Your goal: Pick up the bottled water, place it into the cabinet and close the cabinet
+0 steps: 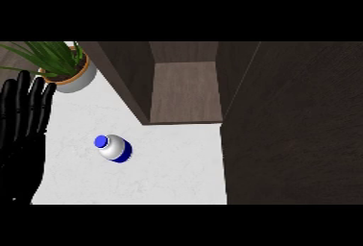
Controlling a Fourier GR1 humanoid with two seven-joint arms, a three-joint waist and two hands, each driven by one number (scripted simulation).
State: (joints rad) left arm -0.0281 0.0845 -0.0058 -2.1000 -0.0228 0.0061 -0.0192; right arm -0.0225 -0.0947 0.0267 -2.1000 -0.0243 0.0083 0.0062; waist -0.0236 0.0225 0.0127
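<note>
Bottled water (113,148) upright on tabletop (170,178), untouched; left robot hand (25,120) released at 9 o'clock. Approach sideways, wrap body below cap, keep upright toward cabinet (184,91) at 1 o'clock.

water bottle (113,148) upright on white counter (170,168), blue cap | cabinet (186,91) open, door (294,125) at right | left hand (22,125) resting, fingers straight, left edge | potted plant (65,67) top left

a potted plant (62,65) stands on the white counter (170,168).
</note>
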